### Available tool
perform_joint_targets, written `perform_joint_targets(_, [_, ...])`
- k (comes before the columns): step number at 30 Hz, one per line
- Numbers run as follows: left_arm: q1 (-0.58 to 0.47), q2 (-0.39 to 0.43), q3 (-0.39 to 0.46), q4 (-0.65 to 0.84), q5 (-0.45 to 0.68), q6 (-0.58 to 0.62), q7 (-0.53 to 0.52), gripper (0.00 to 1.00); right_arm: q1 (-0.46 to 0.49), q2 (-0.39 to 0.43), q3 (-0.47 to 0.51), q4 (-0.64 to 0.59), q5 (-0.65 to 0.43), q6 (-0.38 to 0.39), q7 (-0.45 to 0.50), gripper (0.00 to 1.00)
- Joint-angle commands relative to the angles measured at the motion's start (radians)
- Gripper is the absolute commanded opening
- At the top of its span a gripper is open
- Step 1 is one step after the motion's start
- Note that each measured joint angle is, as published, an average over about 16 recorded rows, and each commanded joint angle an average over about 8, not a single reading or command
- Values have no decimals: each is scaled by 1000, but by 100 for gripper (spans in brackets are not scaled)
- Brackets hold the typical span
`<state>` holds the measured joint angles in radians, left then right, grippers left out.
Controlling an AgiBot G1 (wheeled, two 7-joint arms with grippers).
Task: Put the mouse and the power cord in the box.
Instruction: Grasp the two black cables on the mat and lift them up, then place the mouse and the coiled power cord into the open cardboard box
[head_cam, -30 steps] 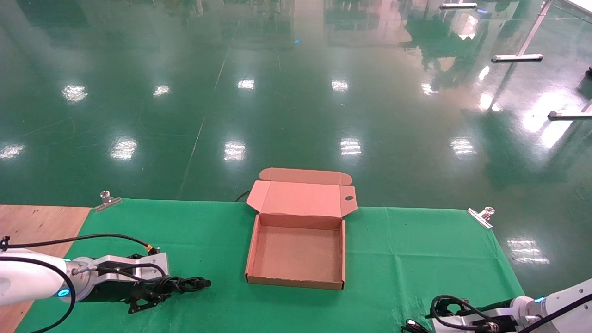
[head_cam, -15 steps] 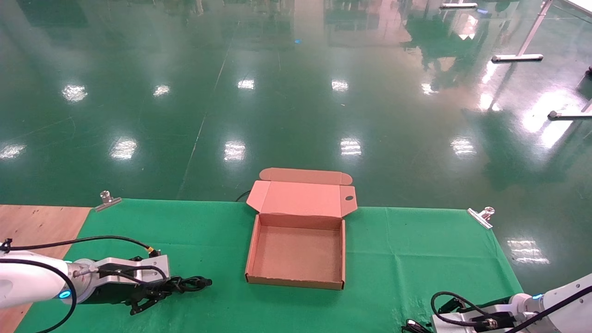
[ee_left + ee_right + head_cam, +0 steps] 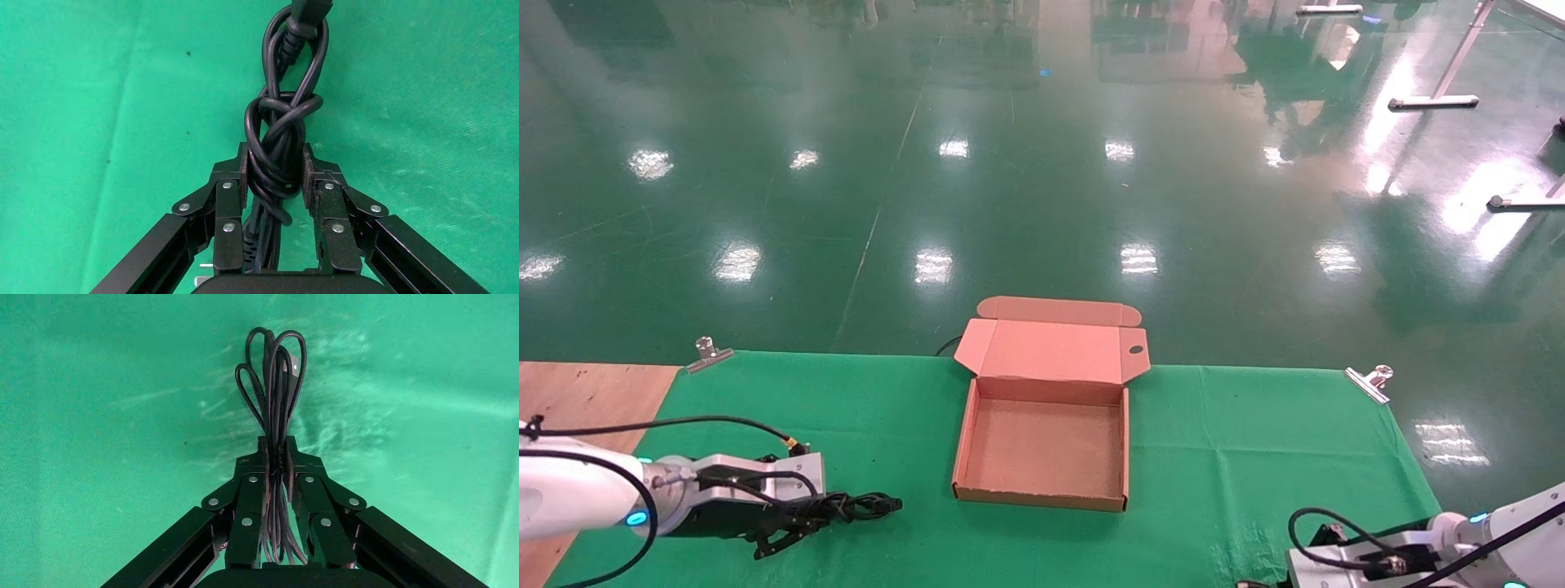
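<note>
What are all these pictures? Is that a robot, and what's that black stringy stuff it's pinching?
Yes, it's a robot with two arms. The big picture comes from a camera on its head, looking down at a table with a green cloth. The other two come from little cameras on its wrists, so you see each claw from very close.

In the middle of the table sits an open cardboard box with nothing inside yet.

The left gripper is closed on the power cord, a thick black cable tied in a bundle. In the head picture you see it low over the cloth, left of the box.

The right gripper is squeezed shut on a bunch of thin black cord loops. I can't see the mouse itself in any picture.
</note>
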<state>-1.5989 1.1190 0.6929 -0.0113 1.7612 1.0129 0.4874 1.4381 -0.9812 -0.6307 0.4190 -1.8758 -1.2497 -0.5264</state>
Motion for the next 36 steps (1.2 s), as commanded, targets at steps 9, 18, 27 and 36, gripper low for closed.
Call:
perform_joint_targets(9, [-131, -16, 2, -29, 0, 270, 24, 0, 87, 62, 44, 84, 70, -107, 18, 0])
perform_joint_targets(18, [-304, 27, -3, -74, -11, 461, 15, 0, 202, 112, 99, 285, 153, -224, 150, 0])
perform_joint_targets(27, [-401, 139, 1, -90, -3, 417, -6, 0, 307, 10, 113, 387, 161, -191, 291, 0])
perform_joint_targets(36, [-337, 223, 2, -80, 4, 140, 32, 0, 344, -101, 89, 270, 122, -121, 263, 0])
